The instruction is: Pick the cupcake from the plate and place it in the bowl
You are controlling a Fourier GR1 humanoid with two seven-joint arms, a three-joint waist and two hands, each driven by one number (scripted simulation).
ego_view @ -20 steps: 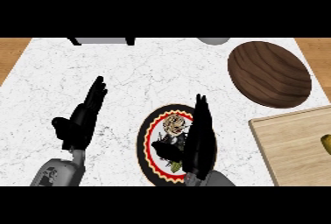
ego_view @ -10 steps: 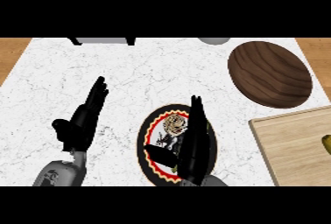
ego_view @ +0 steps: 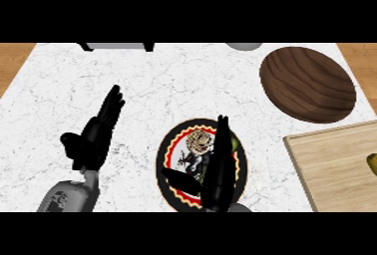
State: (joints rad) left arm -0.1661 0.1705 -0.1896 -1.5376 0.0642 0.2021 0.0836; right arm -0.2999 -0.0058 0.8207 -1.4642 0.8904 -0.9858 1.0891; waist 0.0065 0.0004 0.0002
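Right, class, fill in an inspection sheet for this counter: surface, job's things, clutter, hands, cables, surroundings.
Surface: white marbled counter.
Job's things: cupcake sits on the patterned plate, towards its far side; dark wooden bowl stands apart at the far right.
Clutter: wooden board at the right edge, with a yellow-green item cut off by the view; two grey objects at the far edge, partly cut off.
Hands: right hand open, fingers straight, over the plate just right of the cupcake; left hand open, resting left of the plate.
Cables: nothing seen.
Surroundings: wood-coloured strip beyond the counter's far corners.
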